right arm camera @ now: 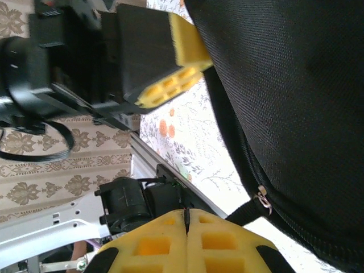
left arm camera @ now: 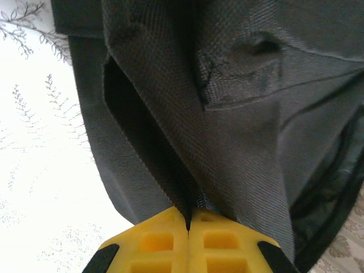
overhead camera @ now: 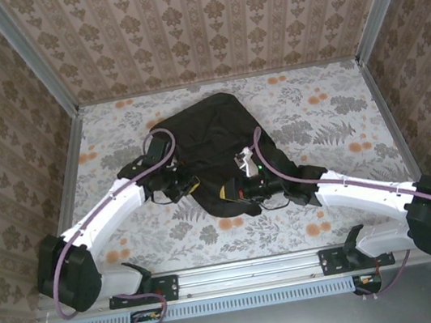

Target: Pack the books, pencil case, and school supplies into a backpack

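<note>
Left wrist view: left pincer [left arm camera: 187, 220] clenched on backpack [left arm camera: 244, 125] fabric; right pincer [right arm camera: 186, 219] clenched near its zip.

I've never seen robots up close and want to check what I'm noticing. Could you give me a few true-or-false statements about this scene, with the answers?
1. The backpack is black and lies on a floral-patterned table. True.
2. The left gripper stands wide open. False: its yellow fingers are pressed together, pinching a fold of the backpack's fabric.
3. The right gripper is shut. True.
4. The right arm is parked far from the backpack. False: it reaches to the backpack's near edge, and the left arm reaches to its left side.
5. A small metal zip pull hangs on the backpack's zip. True.
</note>
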### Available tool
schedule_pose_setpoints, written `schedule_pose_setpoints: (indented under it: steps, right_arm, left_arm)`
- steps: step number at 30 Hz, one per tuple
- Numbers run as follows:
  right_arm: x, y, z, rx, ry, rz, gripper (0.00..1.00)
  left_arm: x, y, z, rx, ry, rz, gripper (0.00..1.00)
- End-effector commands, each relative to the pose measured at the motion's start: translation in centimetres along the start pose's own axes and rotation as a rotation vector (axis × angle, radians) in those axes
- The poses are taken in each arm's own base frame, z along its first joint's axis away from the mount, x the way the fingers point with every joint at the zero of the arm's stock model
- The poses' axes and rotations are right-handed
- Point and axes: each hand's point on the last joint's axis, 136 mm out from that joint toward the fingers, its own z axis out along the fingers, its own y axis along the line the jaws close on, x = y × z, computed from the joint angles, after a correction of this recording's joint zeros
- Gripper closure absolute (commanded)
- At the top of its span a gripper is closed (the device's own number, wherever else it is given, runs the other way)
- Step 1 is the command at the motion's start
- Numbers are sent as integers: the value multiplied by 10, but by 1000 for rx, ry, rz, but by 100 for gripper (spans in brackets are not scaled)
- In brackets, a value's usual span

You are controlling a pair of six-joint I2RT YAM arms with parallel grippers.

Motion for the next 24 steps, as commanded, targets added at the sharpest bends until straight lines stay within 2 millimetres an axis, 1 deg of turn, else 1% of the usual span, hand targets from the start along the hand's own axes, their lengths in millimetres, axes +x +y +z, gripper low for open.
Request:
schedule_pose_setpoints:
  steps: [1,3,9,13,14,21,24]
  right_arm:
    - [5,-8,-8,43,-4,-56,100]
    - [7,-10,-10,55,0,-68,100]
    - [16,-23,-21,118,25,-112,100]
    - [21,-34,-31,168,42,-138,100]
    - [21,-36,-33,172,42,-136,100]
    - [23,-43,-38,185,64,-134,100]
    - [23,-34,-37,154,78,-139,100]
  left_arm:
    - [6,-11,-22,26,58,74,100]
    - [11,-5,-22,8,98,85,100]
    - [19,22,-20,-43,155,99,100]
    - [21,34,-24,-50,168,94,100]
    - [14,37,-27,-45,152,75,100]
    - [8,45,-38,-42,133,72,100]
    - [8,46,-38,-35,132,72,100]
